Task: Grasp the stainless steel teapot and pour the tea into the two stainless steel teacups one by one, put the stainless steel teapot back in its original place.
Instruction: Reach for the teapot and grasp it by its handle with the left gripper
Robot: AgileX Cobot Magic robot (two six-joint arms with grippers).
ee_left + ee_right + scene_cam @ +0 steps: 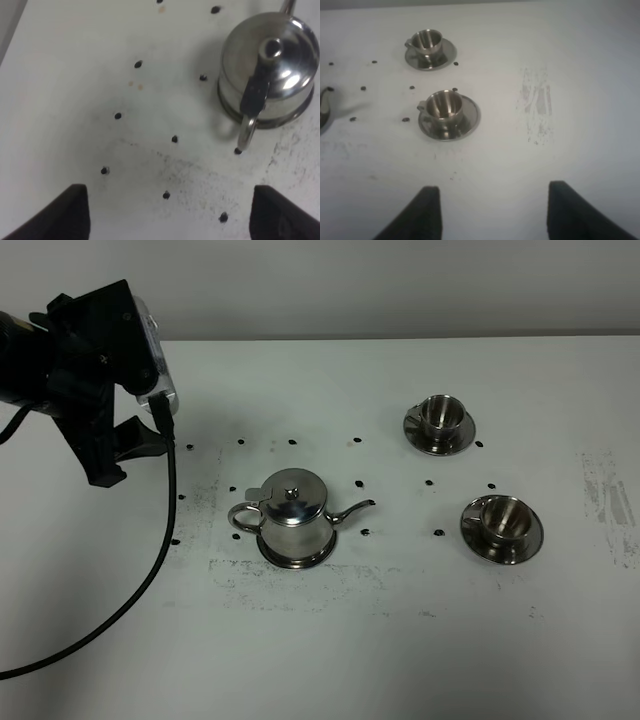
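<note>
Exterior high view: stainless steel teapot point(292, 520) stands upright on its base point(298, 563) mid-table point(420, 640), lid on. Its spout point(352, 508) points toward the two teacups and its loop handle point(243, 517) faces the left arm's side. Far teacup point(438, 415) and near teacup point(505, 520) each sit on their own small saucer, well apart from the pot and from each other. Left gripper point(140, 462) hangs above the table on the handle side, touching nothing. Left wrist view shows its fingers spread wide w/ nothing btwn them, pot ahead and off to one side. Right gripper point(492, 200) isn't visible from above. Its wrist view shows fingers apart, gap narrower than the left's, empty, cups ahead of it. Handling, my guess: pot is rigid polished steel, so slick under the pads. If filled it's prob. heavier than it looks, w/ the weight shifting as it tips. Body is too broad and round for a sure pinch, and the lid knob point(292, 492) might lift only the lid. Can't tell if the lid is hinged. Best hold is the loop handle, pinched across the thin strap near its top, close to the body, to limit swing. It's thin and smooth, so expect the pot to rotate in the grip when pouring; squeeze firmly. Cups look light, and a low spout could nudge them.
</note>
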